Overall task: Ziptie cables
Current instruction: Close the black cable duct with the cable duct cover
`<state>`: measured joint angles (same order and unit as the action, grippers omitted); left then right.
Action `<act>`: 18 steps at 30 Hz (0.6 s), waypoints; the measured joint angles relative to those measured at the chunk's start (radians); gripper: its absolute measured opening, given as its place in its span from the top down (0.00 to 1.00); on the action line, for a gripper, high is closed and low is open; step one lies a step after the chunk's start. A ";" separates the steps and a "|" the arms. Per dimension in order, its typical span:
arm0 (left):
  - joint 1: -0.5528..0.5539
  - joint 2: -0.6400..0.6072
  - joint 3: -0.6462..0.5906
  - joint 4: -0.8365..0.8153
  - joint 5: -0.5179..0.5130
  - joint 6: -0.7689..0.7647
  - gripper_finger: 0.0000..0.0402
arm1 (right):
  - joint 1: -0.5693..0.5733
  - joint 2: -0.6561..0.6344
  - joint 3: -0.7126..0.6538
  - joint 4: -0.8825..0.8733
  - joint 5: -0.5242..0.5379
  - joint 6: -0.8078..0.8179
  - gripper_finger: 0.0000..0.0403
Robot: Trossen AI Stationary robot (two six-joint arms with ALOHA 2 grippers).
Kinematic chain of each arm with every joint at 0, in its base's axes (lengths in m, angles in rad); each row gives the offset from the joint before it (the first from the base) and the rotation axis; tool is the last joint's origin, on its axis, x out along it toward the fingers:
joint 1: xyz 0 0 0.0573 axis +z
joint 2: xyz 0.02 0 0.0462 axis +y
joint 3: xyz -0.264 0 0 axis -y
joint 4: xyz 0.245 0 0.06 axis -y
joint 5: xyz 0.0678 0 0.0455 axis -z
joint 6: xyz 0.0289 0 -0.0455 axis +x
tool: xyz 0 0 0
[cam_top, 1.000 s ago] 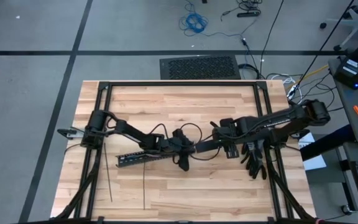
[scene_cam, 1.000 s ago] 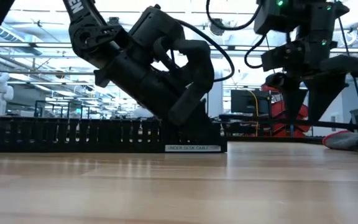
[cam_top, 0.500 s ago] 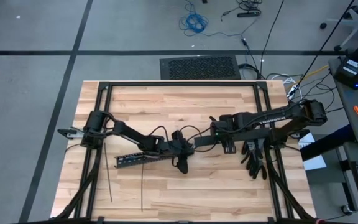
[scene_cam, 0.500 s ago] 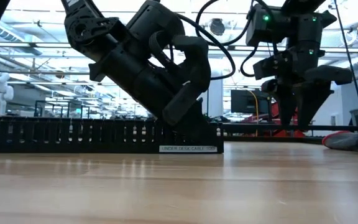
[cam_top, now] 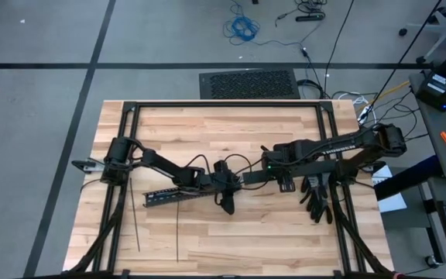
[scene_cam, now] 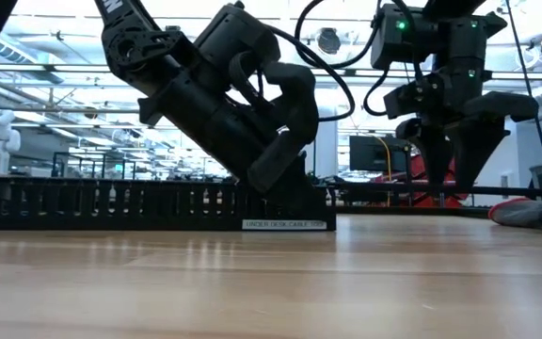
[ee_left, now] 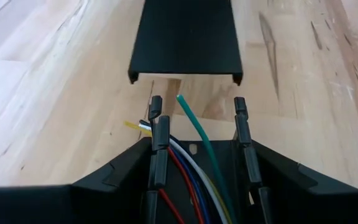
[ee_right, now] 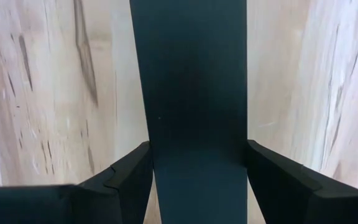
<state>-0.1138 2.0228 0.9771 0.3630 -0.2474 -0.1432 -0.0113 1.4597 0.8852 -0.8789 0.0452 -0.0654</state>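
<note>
The cables (ee_left: 185,180), thin red, white, blue, green and yellow wires, lie in the channel of a black slotted duct (cam_top: 175,195). The duct rests on the table, and my left gripper (cam_top: 232,186) is shut on its right end. A flat black bar (ee_right: 191,74) lies just beyond that end (ee_left: 185,37), with my right gripper (cam_top: 281,175) shut on it from above. Two zipties (cam_top: 134,221) (cam_top: 178,232), thin dark strips, lie flat on the wood near the front left. My left gripper clamps the duct's right end between its two fingers, one on each slotted side wall (ee_left: 158,146). It comes slanting down from the table's left, along the duct. The duct sits on the table (scene_cam: 111,202) and the wire tips stick out past the fingers. My right gripper pinches the flat bar by its two long edges (ee_right: 149,158), fingers pointing straight down and set across the bar's width. The bar runs on level past the fingers toward the duct. Whether it rests on the wood I cannot tell.
A pair of black gloves (cam_top: 316,200) lies at the right, near the table frame's rail (cam_top: 339,186). Bare wood lies toward the far edge (cam_top: 223,128) and the near edge (cam_top: 254,240).
My right gripper has swung a little toward the table's far edge and toward my left gripper, carrying the bar with it. My left gripper has tipped slightly while staying on the duct's end.
</note>
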 joint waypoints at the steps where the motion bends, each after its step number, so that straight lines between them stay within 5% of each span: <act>1: 0.002 0.000 0.000 0.000 0.000 0.000 0.43 | 0.000 0.000 0.000 -0.001 0.000 0.000 0.43; 18: 0.048 0.000 -0.001 -0.092 -0.023 0.023 0.43 | -0.049 0.126 0.154 -0.105 0.018 -0.102 0.43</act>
<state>-0.0662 2.0224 0.9756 0.2706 -0.2699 -0.1207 -0.0604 1.5860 1.0396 -0.9838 0.0637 -0.1678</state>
